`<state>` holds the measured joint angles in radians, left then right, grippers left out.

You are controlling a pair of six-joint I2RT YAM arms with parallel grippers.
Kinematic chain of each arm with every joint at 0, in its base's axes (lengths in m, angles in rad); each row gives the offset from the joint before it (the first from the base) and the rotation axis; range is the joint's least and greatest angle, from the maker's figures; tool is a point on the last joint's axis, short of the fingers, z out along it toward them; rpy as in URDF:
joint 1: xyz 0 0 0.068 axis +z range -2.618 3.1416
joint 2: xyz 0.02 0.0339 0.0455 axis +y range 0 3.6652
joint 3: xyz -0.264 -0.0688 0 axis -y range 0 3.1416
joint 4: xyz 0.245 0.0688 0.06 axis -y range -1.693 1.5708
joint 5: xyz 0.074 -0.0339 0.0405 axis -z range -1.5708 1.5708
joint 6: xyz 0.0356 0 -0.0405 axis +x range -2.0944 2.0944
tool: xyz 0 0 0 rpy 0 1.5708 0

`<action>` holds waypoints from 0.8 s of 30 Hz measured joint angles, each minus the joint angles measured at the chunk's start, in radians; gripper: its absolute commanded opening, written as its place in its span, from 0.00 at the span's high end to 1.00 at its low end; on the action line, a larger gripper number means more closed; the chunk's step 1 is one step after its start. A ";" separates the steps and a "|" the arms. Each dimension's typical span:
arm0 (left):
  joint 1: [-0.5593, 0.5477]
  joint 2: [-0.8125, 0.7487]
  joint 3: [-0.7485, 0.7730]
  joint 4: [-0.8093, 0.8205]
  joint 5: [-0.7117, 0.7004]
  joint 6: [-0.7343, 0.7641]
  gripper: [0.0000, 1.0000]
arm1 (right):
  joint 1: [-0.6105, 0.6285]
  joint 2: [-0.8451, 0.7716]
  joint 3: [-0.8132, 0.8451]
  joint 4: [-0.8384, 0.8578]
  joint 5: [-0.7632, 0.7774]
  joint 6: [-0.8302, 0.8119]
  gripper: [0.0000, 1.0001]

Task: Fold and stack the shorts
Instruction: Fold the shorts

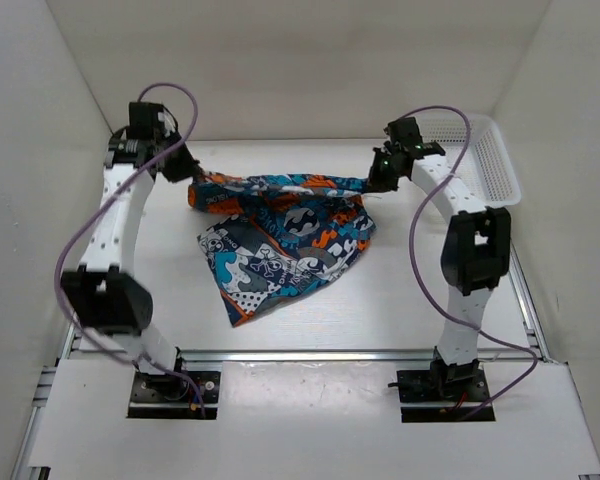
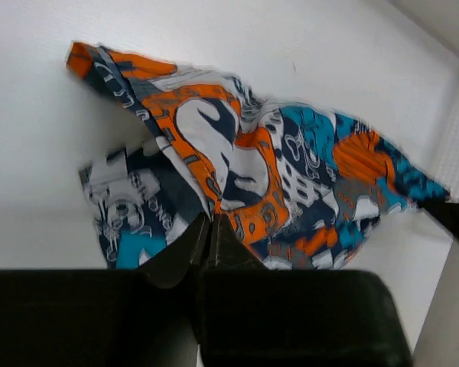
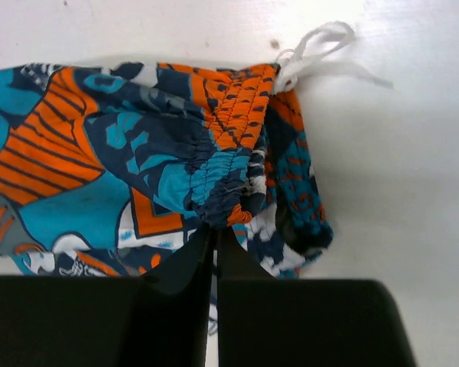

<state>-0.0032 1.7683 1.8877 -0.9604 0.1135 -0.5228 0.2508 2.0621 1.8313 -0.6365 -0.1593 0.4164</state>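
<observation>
Inside a white-walled enclosure, over a plain white tabletop edged at 6 o'clock by metal rails: stretched between two arms, the shorts, top edge pulled into a line just past the table's middle toward 12 o'clock, the rest fanning down across the surface toward 6 o'clock. At 10 o'clock, the left gripper, fingers pressed together on an orange-trimmed edge of the cloth. At 2 o'clock, the right gripper, fingers likewise clamped on the gathered elastic waistband, near a white drawstring. Farther out at 2 o'clock, against the right wall, a white mesh basket, its inside too unclear to judge.
</observation>
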 measured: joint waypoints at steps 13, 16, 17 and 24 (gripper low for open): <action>-0.222 -0.693 -0.799 0.017 -0.005 -0.153 0.89 | -0.021 -0.443 -0.536 0.045 0.050 0.004 1.00; -0.270 -0.761 -0.911 0.003 -0.004 -0.205 0.89 | -0.021 -0.524 -0.644 0.042 0.076 0.010 1.00; -0.286 -0.782 -0.944 0.000 -0.005 -0.220 0.89 | -0.021 -0.549 -0.675 0.042 0.084 0.011 1.00; -0.334 -0.843 -1.106 -0.020 0.019 -0.299 0.88 | -0.021 -0.601 -0.797 0.048 0.149 0.018 0.88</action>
<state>-0.3374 0.9253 0.7822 -0.9802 0.1326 -0.8215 0.2298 1.4609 1.0340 -0.5888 -0.0105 0.4339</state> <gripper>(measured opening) 0.131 0.037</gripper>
